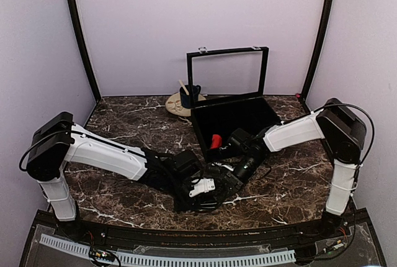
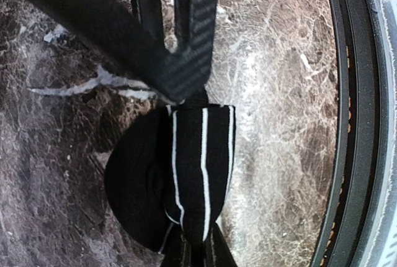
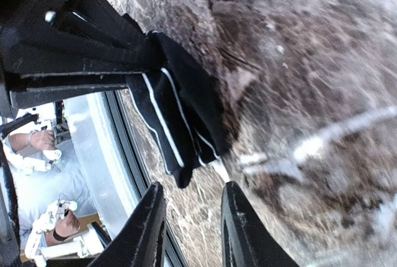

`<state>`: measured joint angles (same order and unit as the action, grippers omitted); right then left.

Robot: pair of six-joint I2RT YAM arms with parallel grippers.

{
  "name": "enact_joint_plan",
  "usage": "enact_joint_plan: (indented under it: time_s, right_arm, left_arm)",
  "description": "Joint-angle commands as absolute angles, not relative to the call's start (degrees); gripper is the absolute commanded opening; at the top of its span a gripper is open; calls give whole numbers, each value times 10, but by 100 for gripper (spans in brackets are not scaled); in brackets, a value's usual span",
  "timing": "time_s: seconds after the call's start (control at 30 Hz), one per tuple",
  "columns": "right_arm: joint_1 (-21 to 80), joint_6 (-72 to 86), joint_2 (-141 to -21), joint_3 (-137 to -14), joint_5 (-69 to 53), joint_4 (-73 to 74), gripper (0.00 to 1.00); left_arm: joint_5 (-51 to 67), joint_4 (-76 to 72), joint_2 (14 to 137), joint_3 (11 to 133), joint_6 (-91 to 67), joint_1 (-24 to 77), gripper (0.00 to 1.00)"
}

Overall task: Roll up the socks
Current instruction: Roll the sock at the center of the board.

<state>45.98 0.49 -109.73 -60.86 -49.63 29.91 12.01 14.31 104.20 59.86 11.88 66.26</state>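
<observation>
**Pinching a striped sock at the bench's near edge**

Gripping tight, the left hand (image 2: 193, 249) has its fingers drawn together on one end of a black sock (image 2: 180, 174) with thin white stripes. The sock is bunched into a rounded, folded bundle that rests on the dark marbled bench (image 2: 279, 124), close to the black rail along its near edge.

The right hand (image 3: 192, 187) stands partly open. Its two fingers are apart with bare bench between them, and they have hold of nothing. Their tips sit just beside the loose end of the sock. Whether they touch the fabric cannot be told.

From the right wrist view the sock hangs from the left hand's closed fingers as a folded flap, with its white stripes running along the fabric.

In the overhead view both arms reach inward and the two hands meet near the middle of the bench's front half. The sock itself is hard to make out there among the dark hardware.

Behind them stands a black box (image 1: 197, 131) with its lid raised. A small red bundle (image 1: 215, 141) lies inside near its left wall, too small to read in detail. A dark blue mug (image 1: 193, 93) sits at the back of the bench, left of the box.
</observation>
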Motion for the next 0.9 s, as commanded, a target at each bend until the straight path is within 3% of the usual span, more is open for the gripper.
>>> enact_joint_plan:
  time_s: [0.0, 0.5, 0.87]
  right_arm:
    - [450, 29, -1056, -581, -457, 254, 29]
    - [470, 92, -908, -461, -254, 126, 28]
    - [591, 61, -821, -415, -85, 100, 29]
  left_arm:
    - [174, 217, 1060, 615, 95, 653, 0]
    - [326, 307, 1111, 660, 50, 585, 0]
    - [419, 365, 1169, 705, 51, 538, 0]
